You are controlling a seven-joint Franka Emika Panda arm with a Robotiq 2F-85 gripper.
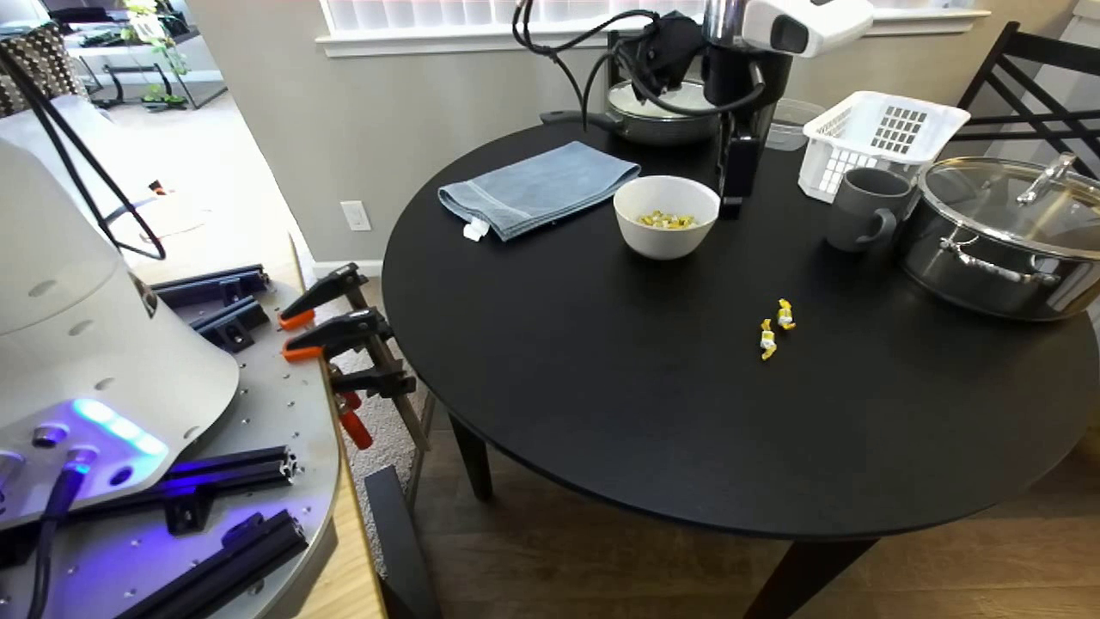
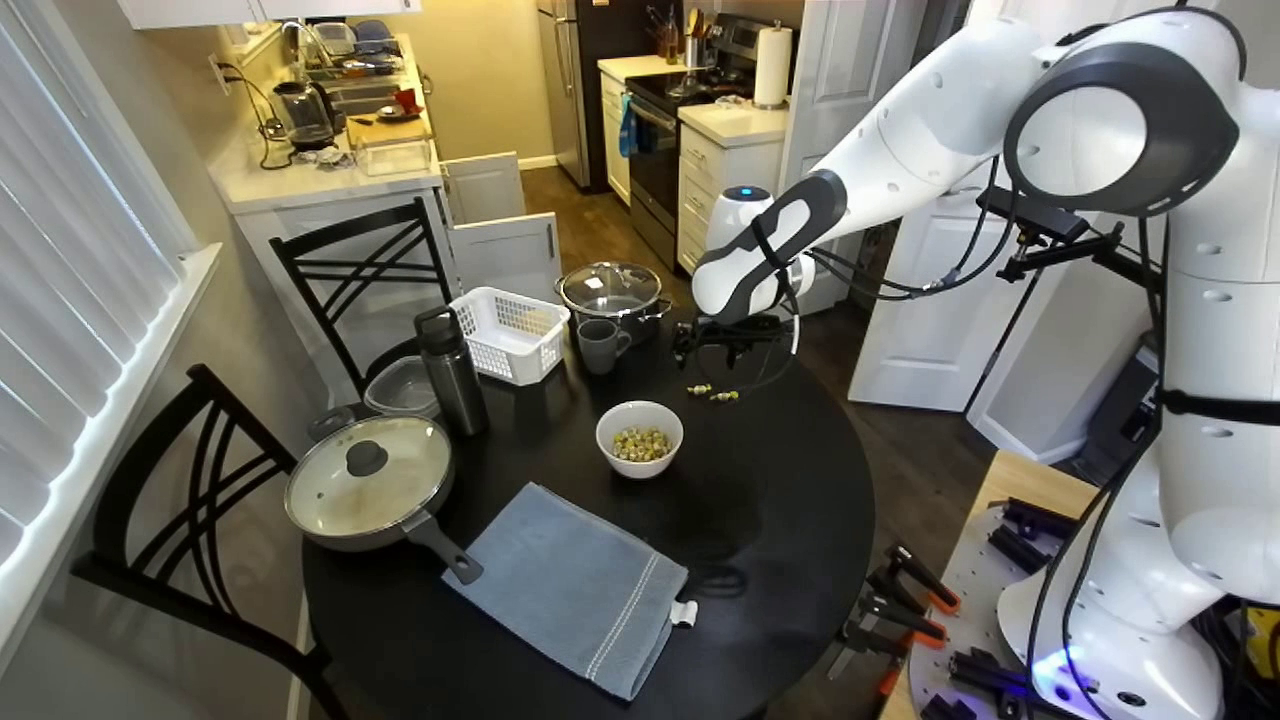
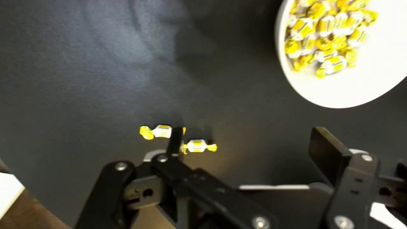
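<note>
Above the round black counter (image 1: 601, 387), the robot's fingers (image 3: 329, 156) hang spread wide, gripping nothing that I can see. On the counter below, by the wrist view, one yellow-and-white wrapped candy (image 3: 197, 146) lies just inside one fingertip, and a second wrapped candy (image 3: 161, 131) is partly hidden behind that finger. Both sit well to one side of the gap, not midway. Each long axis runs roughly along the line from finger to finger, rather than across it. Apart from them stands a white bowl (image 1: 662, 247) holding more candies (image 3: 326, 25).
</note>
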